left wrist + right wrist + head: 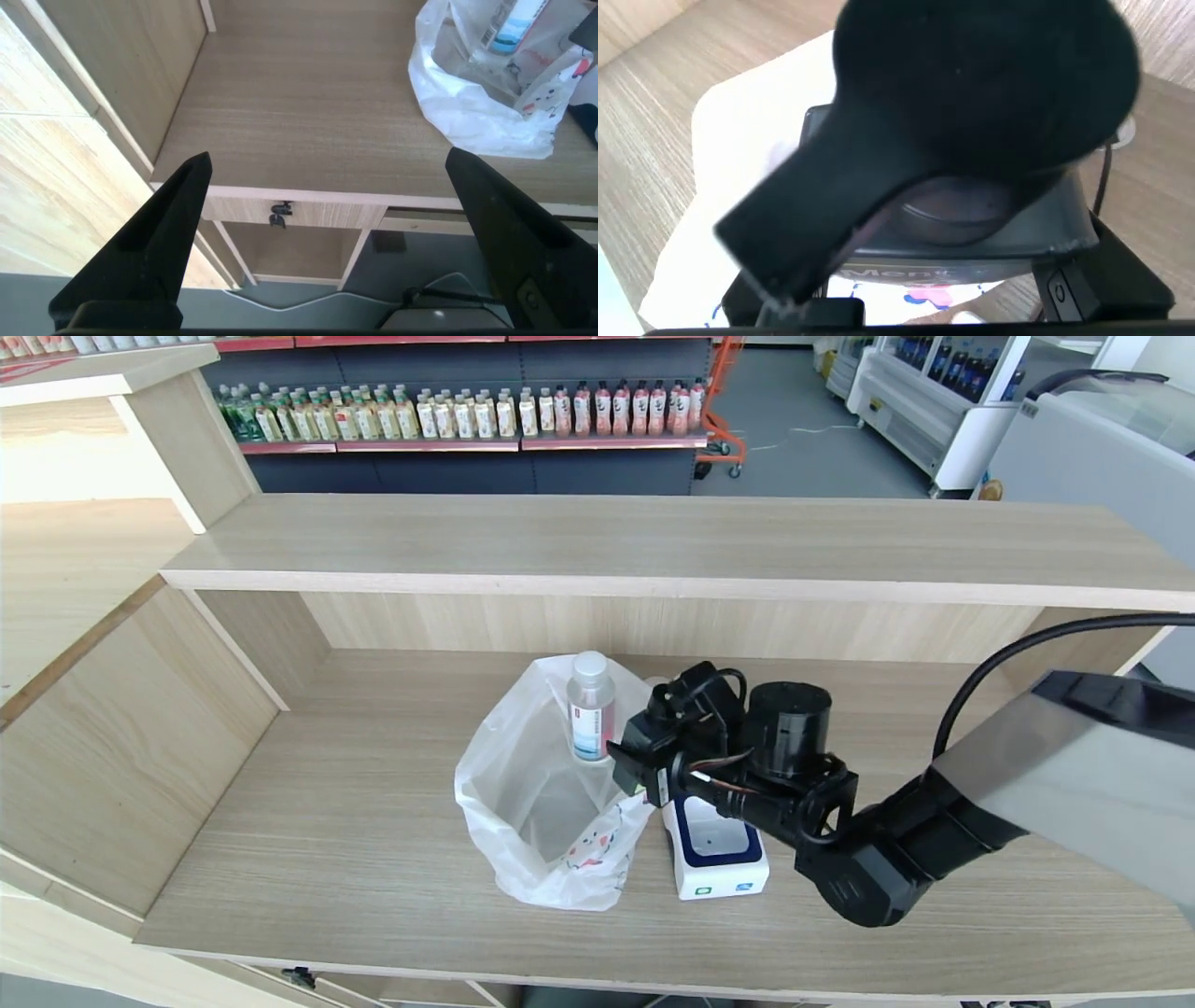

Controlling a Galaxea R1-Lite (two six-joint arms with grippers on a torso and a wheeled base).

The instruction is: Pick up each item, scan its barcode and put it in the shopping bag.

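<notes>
Clear plastic bottle with a white cap, upright in the mouth of the crumpled white plastic shopping bag on the pale wood-grain counter. The right gripper sits at the bottle's right side, its black housing blocking the contact, so a clamp cannot be told. White box scanner with a dark blue top just right of the bag, partly under that arm; left gripper spread wide over the counter's near edge. Bottle label white with red and blue print, unreadable; bag carries a small red-pink figure.
</notes>
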